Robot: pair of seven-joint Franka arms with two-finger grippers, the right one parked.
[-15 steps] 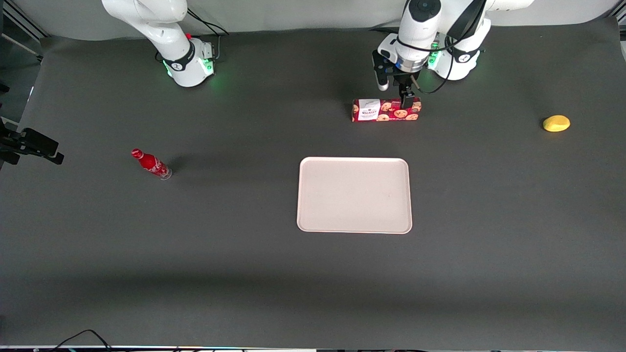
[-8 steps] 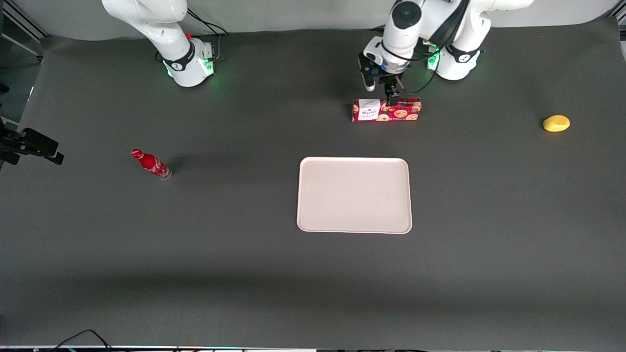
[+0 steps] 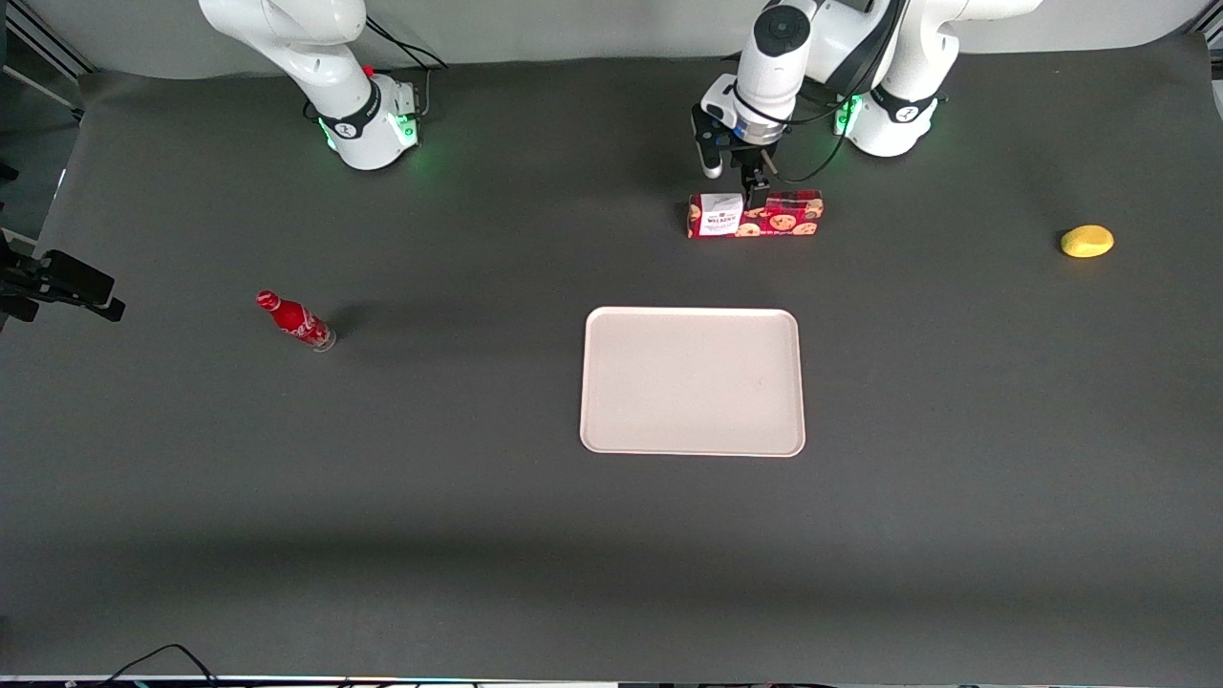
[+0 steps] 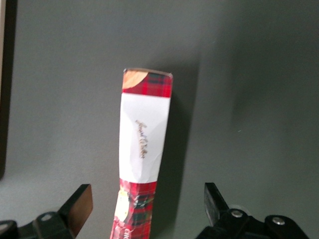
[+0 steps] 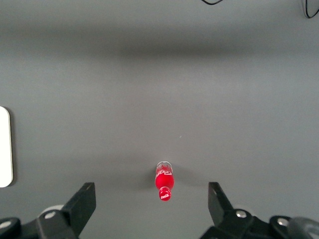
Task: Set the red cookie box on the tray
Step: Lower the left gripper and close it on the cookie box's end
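The red cookie box [image 3: 755, 215] lies flat on the dark table near the working arm's base, farther from the front camera than the tray [image 3: 693, 380]. It has a white label panel at the end toward the parked arm. My left gripper [image 3: 755, 188] hangs over the box's middle, next to the label. In the left wrist view the gripper [image 4: 148, 205] is open. Its fingers [image 4: 79, 206] stand one on each long side of the box [image 4: 142, 159], apart from it. The tray holds nothing.
A small red bottle [image 3: 294, 320] lies toward the parked arm's end of the table and also shows in the right wrist view [image 5: 164, 185]. A yellow lemon [image 3: 1086, 241] lies toward the working arm's end. The tray's edge [image 5: 4, 147] shows in the right wrist view.
My left gripper has moved along the box from its cookie-picture end toward the white label. The box and tray have not moved.
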